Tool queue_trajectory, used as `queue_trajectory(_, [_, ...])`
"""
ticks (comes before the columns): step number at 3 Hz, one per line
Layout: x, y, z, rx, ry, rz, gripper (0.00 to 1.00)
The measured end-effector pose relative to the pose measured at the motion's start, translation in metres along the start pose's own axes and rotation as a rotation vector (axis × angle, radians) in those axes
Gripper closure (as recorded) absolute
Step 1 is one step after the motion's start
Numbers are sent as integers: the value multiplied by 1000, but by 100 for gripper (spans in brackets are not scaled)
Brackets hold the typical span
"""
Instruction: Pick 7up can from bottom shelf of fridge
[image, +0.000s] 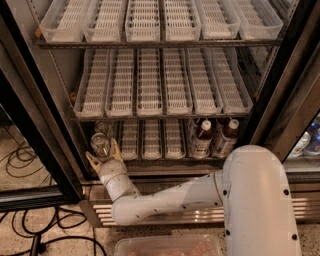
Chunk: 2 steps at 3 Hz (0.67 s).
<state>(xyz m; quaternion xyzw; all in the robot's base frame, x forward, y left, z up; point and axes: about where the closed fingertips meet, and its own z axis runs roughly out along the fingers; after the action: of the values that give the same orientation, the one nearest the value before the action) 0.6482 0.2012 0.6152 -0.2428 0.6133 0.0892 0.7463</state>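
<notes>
Though wide-spread — tool (103, 154) around 7up can (100, 143).

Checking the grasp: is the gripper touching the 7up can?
Cannot tell. Camera view: the gripper's open fingers flank the can at the bottom shelf's left end; neither contact nor gap shows.

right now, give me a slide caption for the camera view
Open gripper at the 7up can, left end of the fridge's bottom shelf; two bottles stand further right.

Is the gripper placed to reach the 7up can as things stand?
Probably yes: the gripper sits open right at the can on the bottom shelf, at its left end, nothing between them; the bottles stand well to the right.
</notes>
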Motion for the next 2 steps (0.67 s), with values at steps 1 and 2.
queue_trajectory(1, [5,-8,10,25,1,3,40])
queue_trajectory(2, [9,-10,19,30,10,8,42])
